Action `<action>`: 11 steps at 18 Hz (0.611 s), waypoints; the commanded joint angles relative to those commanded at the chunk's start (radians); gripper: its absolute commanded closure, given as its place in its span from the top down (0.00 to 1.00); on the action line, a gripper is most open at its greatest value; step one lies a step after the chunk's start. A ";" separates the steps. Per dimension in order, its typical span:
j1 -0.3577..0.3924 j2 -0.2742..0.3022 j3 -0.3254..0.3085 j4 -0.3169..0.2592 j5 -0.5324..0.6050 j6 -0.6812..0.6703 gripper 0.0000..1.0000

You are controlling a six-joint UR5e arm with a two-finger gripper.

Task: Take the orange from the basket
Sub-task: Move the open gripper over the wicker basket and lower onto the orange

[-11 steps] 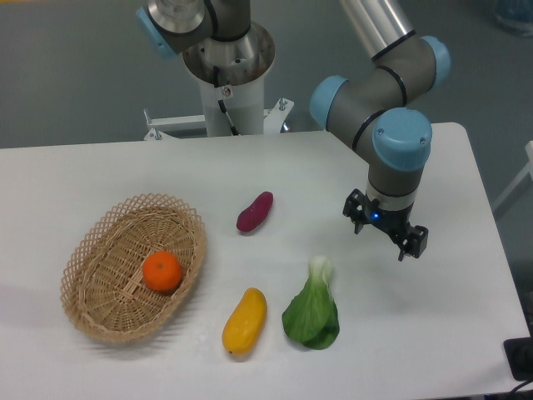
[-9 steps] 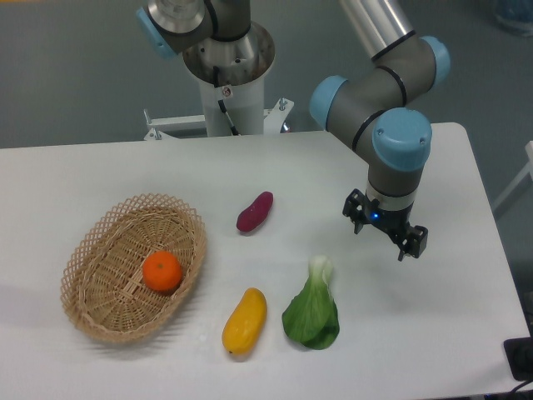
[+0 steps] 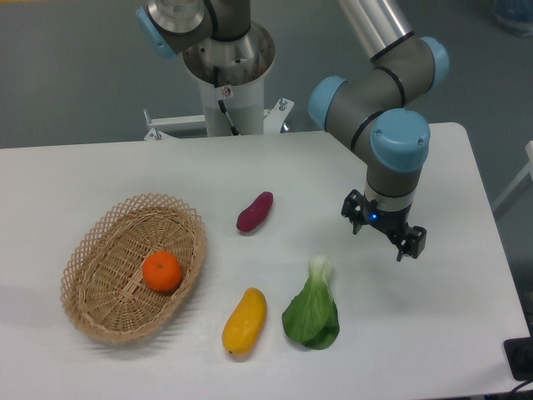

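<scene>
Gripper [image 3: 384,233] open and empty, well apart from glossy round orange [image 3: 161,272] in wicker basket [image 3: 98,260]

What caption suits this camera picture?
Orange waits in the basket while the open claw hangs over the table's right side.

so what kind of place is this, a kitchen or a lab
Most likely a robotics lab, not a kitchen: an arm on a pedestal, a bare white table, and fruit laid out around a basket like test props.

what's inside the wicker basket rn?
One small round glossy orange lies in the oval tan woven wicker basket. The weave directly under the fruit is covered.
</scene>
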 joint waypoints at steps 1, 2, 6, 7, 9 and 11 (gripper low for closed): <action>-0.002 0.002 -0.003 0.002 0.000 -0.017 1.00; -0.003 0.003 -0.005 0.002 0.000 -0.035 1.00; -0.026 0.006 -0.014 0.002 -0.003 -0.068 1.00; -0.034 0.006 -0.015 0.002 -0.008 -0.077 1.00; -0.052 0.008 -0.017 0.000 -0.011 -0.132 1.00; -0.077 0.008 -0.018 -0.002 -0.015 -0.173 1.00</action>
